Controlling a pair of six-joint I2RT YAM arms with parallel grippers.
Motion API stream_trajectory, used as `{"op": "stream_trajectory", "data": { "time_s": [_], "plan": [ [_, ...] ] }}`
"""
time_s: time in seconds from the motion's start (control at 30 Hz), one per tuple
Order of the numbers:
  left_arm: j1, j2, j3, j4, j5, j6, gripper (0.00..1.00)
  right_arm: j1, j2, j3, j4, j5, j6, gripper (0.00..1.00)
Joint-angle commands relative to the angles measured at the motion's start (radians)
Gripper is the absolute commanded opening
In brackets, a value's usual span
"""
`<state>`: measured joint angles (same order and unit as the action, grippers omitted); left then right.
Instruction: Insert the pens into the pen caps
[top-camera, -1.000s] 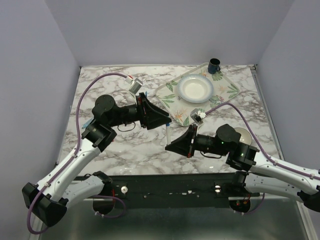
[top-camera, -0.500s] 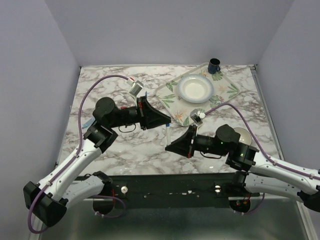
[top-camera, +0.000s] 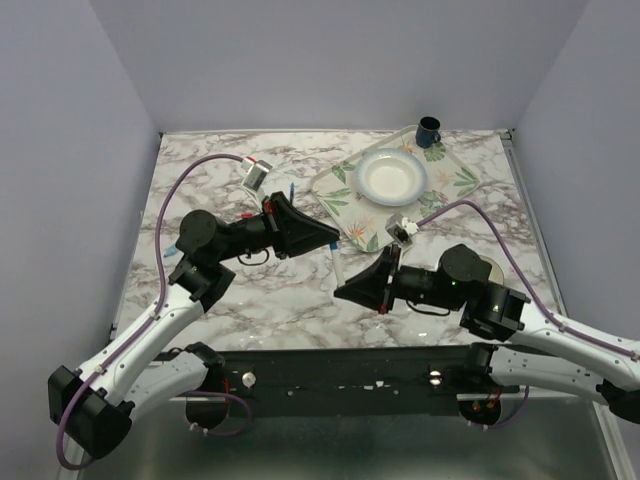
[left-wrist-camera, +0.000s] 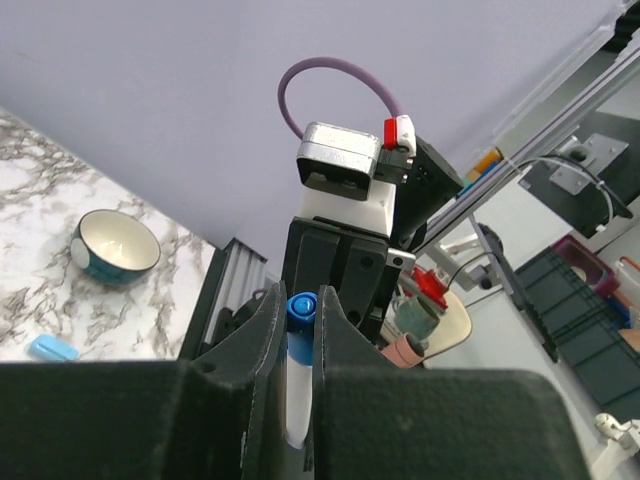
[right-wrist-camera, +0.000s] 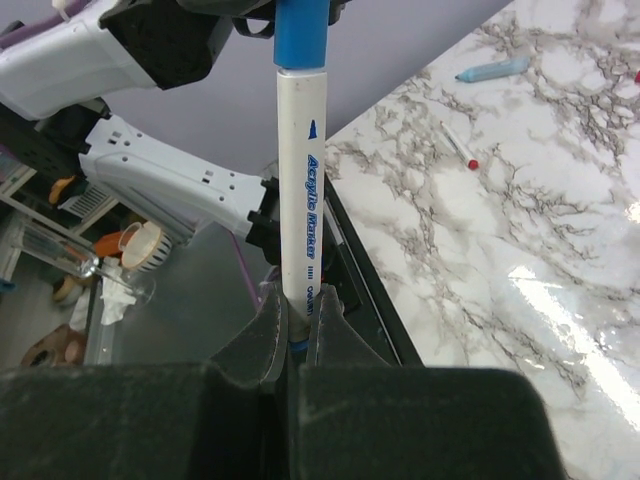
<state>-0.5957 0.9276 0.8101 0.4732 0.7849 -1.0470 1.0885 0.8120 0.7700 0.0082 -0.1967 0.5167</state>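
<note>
One pen (right-wrist-camera: 299, 190), a white barrel printed "Acrylic Marker", is held between both grippers above the table's middle (top-camera: 338, 266). My right gripper (right-wrist-camera: 297, 305) is shut on its lower end. A blue pen cap (right-wrist-camera: 300, 35) sits on its upper end, and my left gripper (left-wrist-camera: 300, 297) is shut on that cap (left-wrist-camera: 298, 312). In the top view the left gripper (top-camera: 333, 240) is just behind the right gripper (top-camera: 342, 290). A light blue pen (right-wrist-camera: 495, 69) and a slim pen with a red end (right-wrist-camera: 459, 145) lie on the marble.
A leaf-patterned tray (top-camera: 340, 190) at the back right holds a white plate (top-camera: 392, 177) and a dark blue mug (top-camera: 428, 130). A small bowl (left-wrist-camera: 115, 245) stands on the table by the right arm. A small light blue piece (left-wrist-camera: 50, 347) lies near it.
The left arm's elbow and wrist have swung left and lower while its fingertips stayed at the pen. The right arm has shifted slightly right. The left gripper has closed; the right stays shut.
</note>
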Motion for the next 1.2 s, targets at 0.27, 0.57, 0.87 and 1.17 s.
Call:
{"op": "stream_trajectory", "data": {
  "time_s": [0.27, 0.57, 0.87, 1.17],
  "plan": [
    [-0.019, -0.026, -0.094, 0.025, 0.028, -0.082, 0.0, -0.013, 0.078, 0.216, 0.159, 0.144, -0.043, 0.01],
    [-0.047, -0.023, -0.08, -0.079, 0.028, -0.012, 0.0, -0.013, 0.053, 0.293, 0.156, 0.256, -0.158, 0.01],
    [-0.099, -0.001, -0.115, -0.019, 0.034, -0.039, 0.0, -0.022, 0.082, 0.396, 0.135, 0.286, -0.231, 0.01],
    [-0.17, 0.014, -0.129, 0.146, 0.05, -0.097, 0.0, -0.056, 0.11, 0.465, 0.168, 0.203, -0.193, 0.01]
  ]
}}
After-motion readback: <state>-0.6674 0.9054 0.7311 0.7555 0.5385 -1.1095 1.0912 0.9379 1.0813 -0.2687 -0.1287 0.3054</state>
